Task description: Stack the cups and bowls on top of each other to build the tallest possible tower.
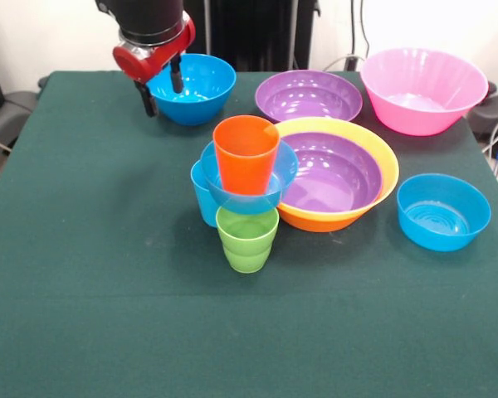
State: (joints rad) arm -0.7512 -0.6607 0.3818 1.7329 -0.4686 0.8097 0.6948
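A small tower stands mid-table: a green ridged cup point(247, 240) carries a blue bowl point(251, 195), and an orange cup point(246, 153) stands upright in that bowl. A light blue cup point(202, 197) stands close against the tower's left side, partly hidden behind it. My gripper point(163, 93) hangs at the back left, open. One of its black fingers point(149, 106) is outside the rim of another blue bowl point(195, 91) and the other is over its inside. I cannot tell whether they touch the rim.
A purple bowl point(328, 178) is nested in the large orange-yellow bowl point(388, 170), just right of the tower. A second purple bowl point(309, 95) and a pink bowl point(423, 87) stand at the back. A third blue bowl point(442, 211) sits at the right.
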